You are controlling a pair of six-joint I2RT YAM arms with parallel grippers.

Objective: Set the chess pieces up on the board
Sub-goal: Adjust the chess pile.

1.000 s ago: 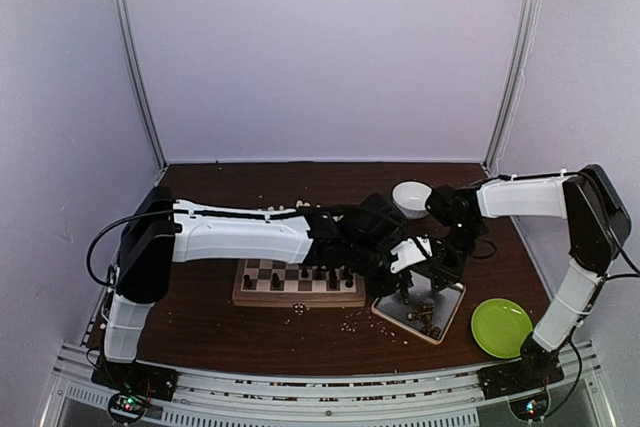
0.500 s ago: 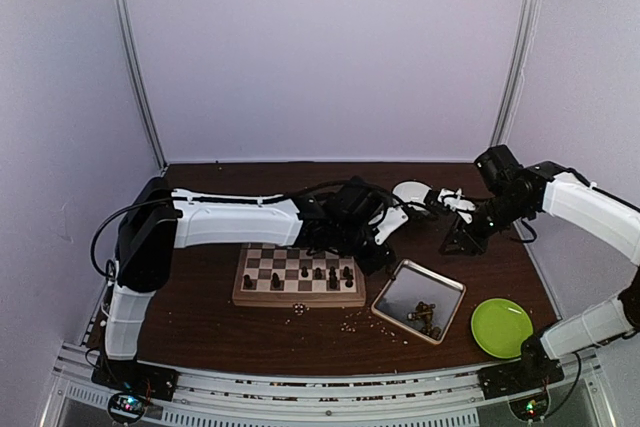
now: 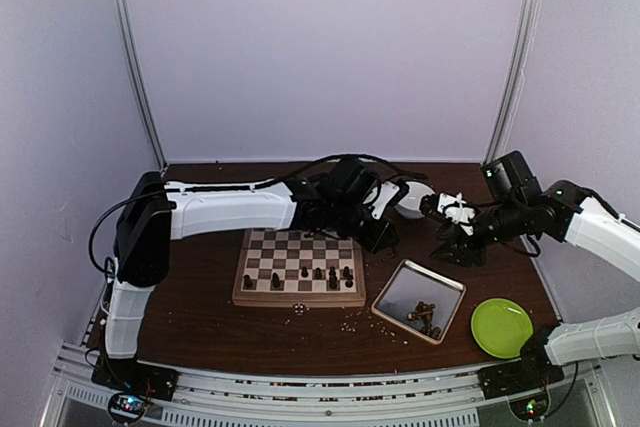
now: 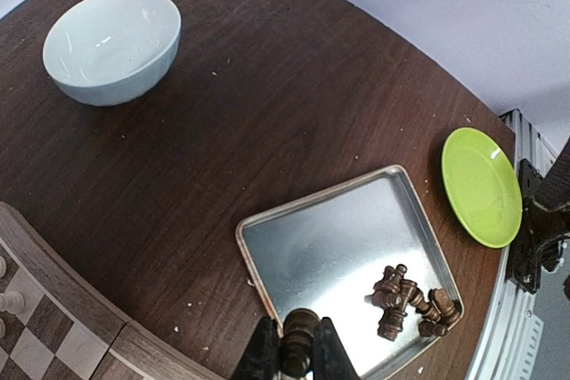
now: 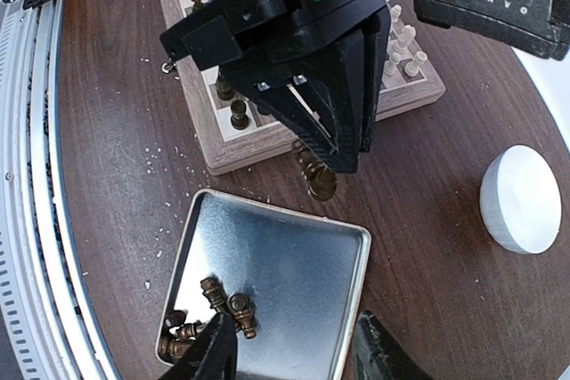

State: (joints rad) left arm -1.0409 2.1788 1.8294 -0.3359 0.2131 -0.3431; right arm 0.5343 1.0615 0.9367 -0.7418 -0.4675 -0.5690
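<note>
The left tool (image 4: pixel 297 351) is squeezing 1 dark chess piece (image 4: pixel 299 331) tight between its 2 fingers. It is holding the piece up in the air near the edge of the metal tray (image 4: pixel 338 238), close to the board (image 3: pixel 250 295), so I think it is carrying it there. More dark pieces (image 4: pixel 411 298) are lying in a heap in 1 corner of the tray, waiting. Some pieces are standing on the board already. The right tool (image 5: pixel 294 353) is hanging wide open above the tray with nothing in it, maybe getting ready to pick 1 up.
</note>
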